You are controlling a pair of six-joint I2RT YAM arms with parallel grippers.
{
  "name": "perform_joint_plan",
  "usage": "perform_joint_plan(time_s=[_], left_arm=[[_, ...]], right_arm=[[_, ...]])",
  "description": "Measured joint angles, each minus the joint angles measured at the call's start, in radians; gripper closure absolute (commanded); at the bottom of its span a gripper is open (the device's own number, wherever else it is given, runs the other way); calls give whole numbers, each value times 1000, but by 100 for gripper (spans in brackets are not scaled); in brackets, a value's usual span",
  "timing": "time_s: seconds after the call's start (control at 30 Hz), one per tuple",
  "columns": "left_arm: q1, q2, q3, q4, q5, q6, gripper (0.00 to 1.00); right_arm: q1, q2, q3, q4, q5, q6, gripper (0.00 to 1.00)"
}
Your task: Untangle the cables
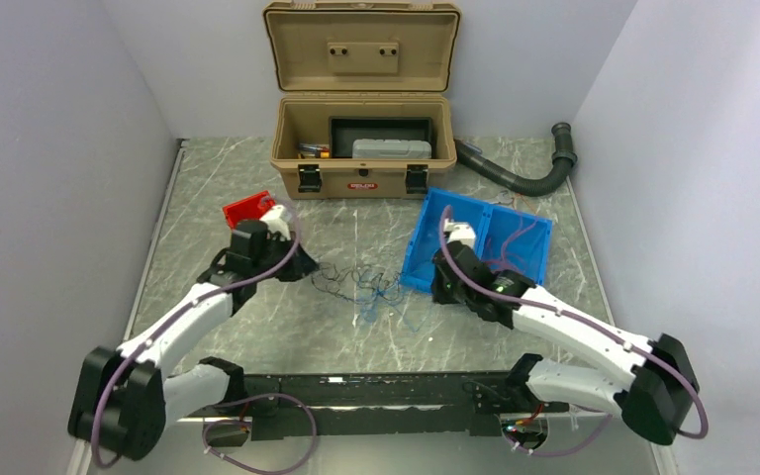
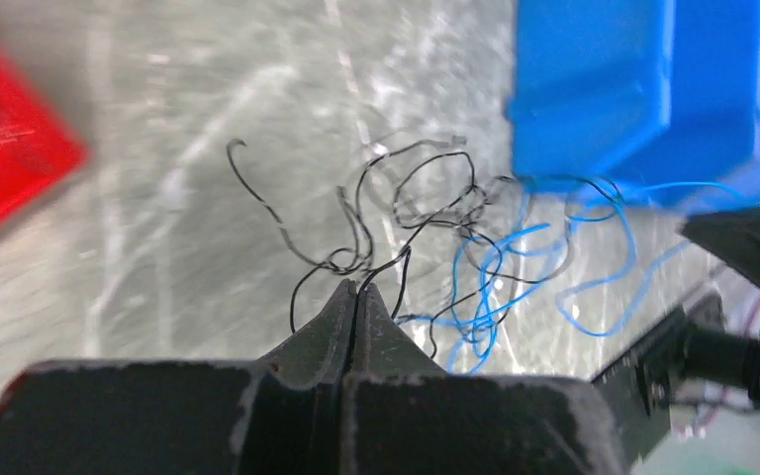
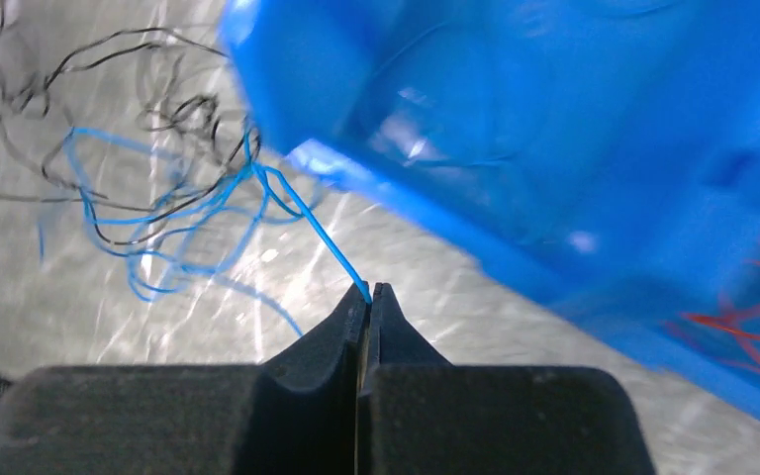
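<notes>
The cables [image 1: 366, 287] lie as a loose tangle of thin black and blue wires on the marble tabletop between my two arms. My left gripper [image 1: 307, 265] is at the tangle's left edge. In the left wrist view it [image 2: 358, 287] is shut on a black wire [image 2: 396, 262] that runs up into the black loops, with the blue wires [image 2: 495, 267] to the right. My right gripper [image 1: 437, 287] is at the tangle's right edge. Its own view shows it [image 3: 368, 289] shut on a taut blue wire [image 3: 307, 218] leading back to the tangle. Red wires [image 3: 752, 332] lie inside the blue bin.
A blue bin [image 1: 426, 247] sits tilted just behind my right gripper. A small red bin [image 1: 247, 208] is behind my left gripper. An open tan toolbox [image 1: 364, 148] stands at the back, with a black corrugated hose [image 1: 524, 178] to its right.
</notes>
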Motion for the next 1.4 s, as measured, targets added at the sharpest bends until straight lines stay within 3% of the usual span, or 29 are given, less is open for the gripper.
perform_joint_plan(time_s=[0.2,0.57,0.87,1.0,1.17,1.4], left_arm=[[143,-222,-36,-146,-175,-77,100],[165,-581,37,-473,-558,-182,100],[166,-640,230,-628,-770,-158,100],[166,-640,266,-658,-808,-119,100],[166,-658,272,-628,-740,-25,100],[166,-643,272,-591,-629,68,100]], right_arm=[[-130,-188,45,-161,159,27,100],[-215,-373,247,-420,503,121,100],[-219,-446,337,-439,594,86,100],[-219,-495,317,-386,517,16,100],[-220,-509,292,-246,167,-143,100],[-220,-386,327,-141,-237,-262,100]])
